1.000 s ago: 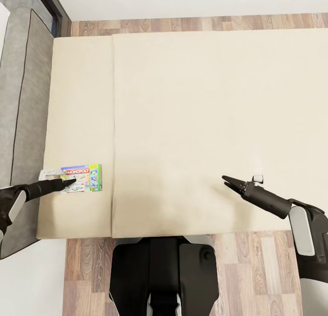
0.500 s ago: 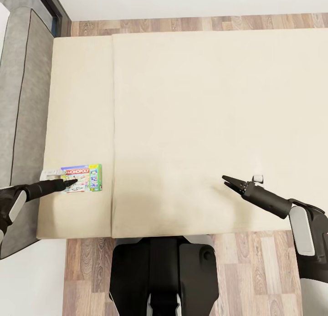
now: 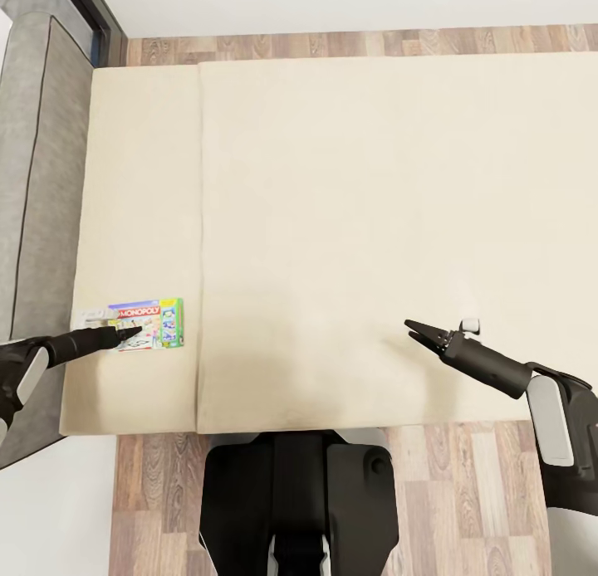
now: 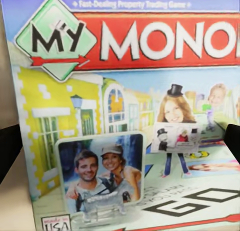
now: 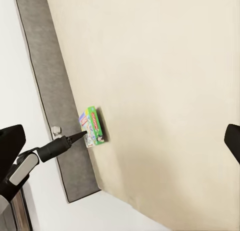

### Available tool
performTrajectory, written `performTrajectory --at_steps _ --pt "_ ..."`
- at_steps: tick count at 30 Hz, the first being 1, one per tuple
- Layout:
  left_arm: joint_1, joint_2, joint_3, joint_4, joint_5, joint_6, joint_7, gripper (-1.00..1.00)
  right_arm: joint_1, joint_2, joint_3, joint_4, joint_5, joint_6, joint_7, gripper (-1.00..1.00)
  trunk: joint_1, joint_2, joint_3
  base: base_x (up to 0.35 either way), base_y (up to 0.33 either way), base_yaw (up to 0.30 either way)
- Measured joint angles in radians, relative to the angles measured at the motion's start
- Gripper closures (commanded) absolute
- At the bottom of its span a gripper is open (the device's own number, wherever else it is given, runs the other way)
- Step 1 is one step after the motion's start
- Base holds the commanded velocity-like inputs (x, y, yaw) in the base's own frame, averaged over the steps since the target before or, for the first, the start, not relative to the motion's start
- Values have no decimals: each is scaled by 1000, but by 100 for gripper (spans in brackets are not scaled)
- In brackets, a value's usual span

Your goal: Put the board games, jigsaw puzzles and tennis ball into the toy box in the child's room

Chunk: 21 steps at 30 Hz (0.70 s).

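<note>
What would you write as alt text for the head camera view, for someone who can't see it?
From above, the left gripper reaches over a green Monopoly board game lying flat on the cream bed near its left edge. The right gripper hovers over bare mattress, with wood-plank floor nearer the robot.

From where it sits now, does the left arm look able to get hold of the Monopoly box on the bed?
Probably yes. The left gripper is already over the Monopoly box, which lies flat on the bed with nothing around it. Whether the jaws are open is unclear.
</note>
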Motion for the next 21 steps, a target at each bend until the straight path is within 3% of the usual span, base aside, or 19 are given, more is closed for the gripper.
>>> performTrajectory --at_steps 21 --pt "0 -1 0 0 -1 0 2 -100 0 -1 -1 4 0 0 2 -100 0 0 0 0 -3 0"
